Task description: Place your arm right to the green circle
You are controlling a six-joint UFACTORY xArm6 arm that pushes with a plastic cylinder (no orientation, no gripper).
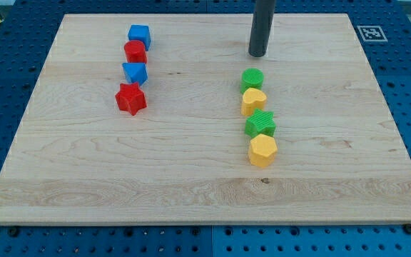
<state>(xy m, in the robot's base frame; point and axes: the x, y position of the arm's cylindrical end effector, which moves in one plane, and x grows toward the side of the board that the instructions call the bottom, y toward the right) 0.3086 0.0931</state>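
Note:
The green circle (252, 78) sits right of the board's middle, at the top of a column of blocks. My tip (257, 54) rests on the board just above the green circle, toward the view's top and very slightly to its right, with a small gap between them. Below the green circle lie a yellow heart (253, 100), a green star (261, 124) and a yellow hexagon (262, 150), each close to the one above.
On the view's left a second column holds a blue cube (140, 35), a red cylinder (135, 51), a blue block (135, 72) and a red star (130, 98). The wooden board (191, 185) lies on a blue perforated table; a marker tag (370, 32) sits off its top-right corner.

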